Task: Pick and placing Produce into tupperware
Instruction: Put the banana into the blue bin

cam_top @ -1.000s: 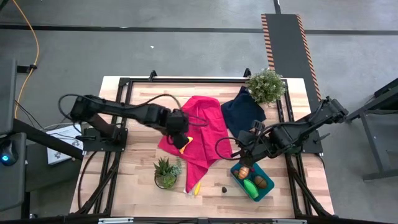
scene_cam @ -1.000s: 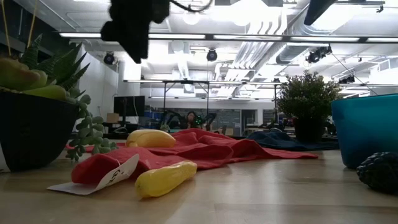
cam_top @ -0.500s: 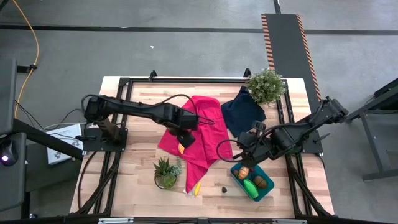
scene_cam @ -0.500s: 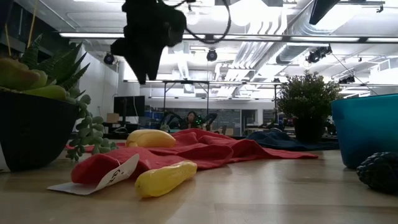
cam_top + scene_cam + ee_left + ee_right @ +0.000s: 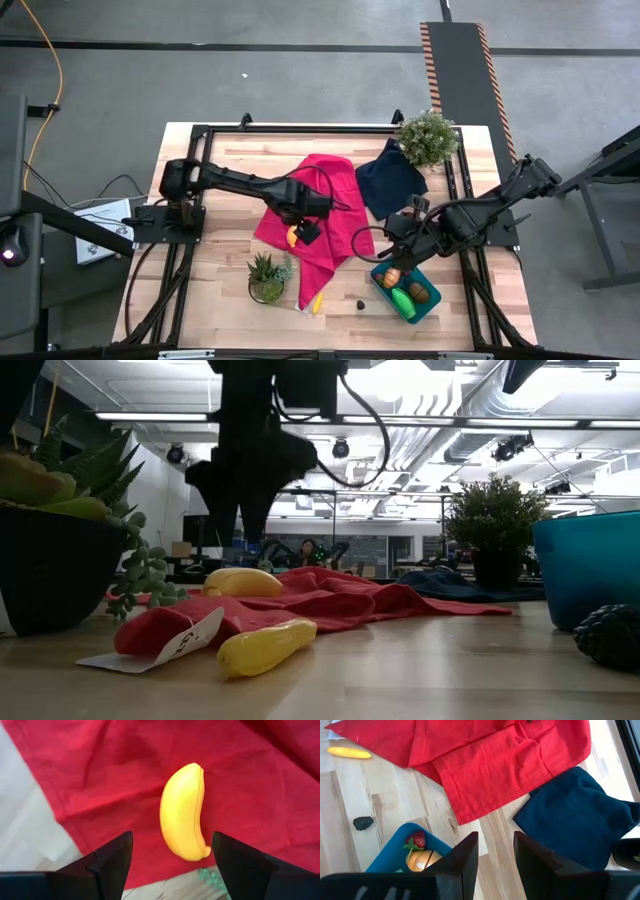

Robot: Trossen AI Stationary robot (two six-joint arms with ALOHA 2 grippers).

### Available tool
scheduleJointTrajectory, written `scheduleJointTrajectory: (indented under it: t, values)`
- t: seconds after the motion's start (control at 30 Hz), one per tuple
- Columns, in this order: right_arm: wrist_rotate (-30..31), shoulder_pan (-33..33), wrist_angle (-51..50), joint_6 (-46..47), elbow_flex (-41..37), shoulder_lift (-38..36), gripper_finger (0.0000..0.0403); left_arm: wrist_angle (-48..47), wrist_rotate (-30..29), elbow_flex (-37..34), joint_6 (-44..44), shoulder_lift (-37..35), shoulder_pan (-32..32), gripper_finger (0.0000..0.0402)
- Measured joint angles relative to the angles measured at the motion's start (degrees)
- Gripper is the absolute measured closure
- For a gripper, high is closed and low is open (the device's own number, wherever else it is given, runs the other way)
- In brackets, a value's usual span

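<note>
Two toy bananas lie outside the teal tupperware tub (image 5: pixel 405 293). One banana (image 5: pixel 183 813) rests on the red cloth (image 5: pixel 322 215), near that cloth's edge toward the succulent, and the left gripper (image 5: pixel 172 855) hangs right above it with its jaws spread wide, one dark finger on each side of the fruit and not touching it. In the low view this gripper (image 5: pixel 240 505) hovers over the same banana (image 5: pixel 242 581), with clear air between fingertips and fruit. The second banana (image 5: pixel 265 645) lies on the bare wood at the cloth's front corner, beside a white paper tag (image 5: pixel 170 643).

The tub sits on the right front part of the wooden table (image 5: pixel 220 290) and holds an orange piece (image 5: pixel 392 278), a green piece (image 5: pixel 402 300) and a brown piece (image 5: pixel 418 292); the right wrist view also shows a small red strawberry (image 5: pixel 418 840) next to the orange piece. A small dark lumpy item (image 5: pixel 361 301) lies on the wood just outside the tub. The right gripper (image 5: pixel 495 851) hangs above the tub's back end, jaws narrowly apart and holding nothing.

A dark navy cloth (image 5: pixel 390 180) lies behind, touching a leafy potted plant (image 5: pixel 427 138). The potted succulent (image 5: pixel 267 275) stands at the front, left of the red cloth's lower tip.
</note>
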Motion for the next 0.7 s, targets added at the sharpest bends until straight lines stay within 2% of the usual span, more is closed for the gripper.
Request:
scheduleJointTrajectory:
  t: [0.27, 0.7]
  values:
    - [0.2, 0.7, -0.2, -0.2, 0.0, 0.0, 0.0289, 2.7, 2.7, 0.0, -0.7, 3.5, 0.0, 0.0154]
    - [0.4, 0.7, -0.2, -1.1, 0.0, 0.0, 0.0289, 4.7, 2.5, 0.1, -0.5, 6.9, 0.0, 0.0164]
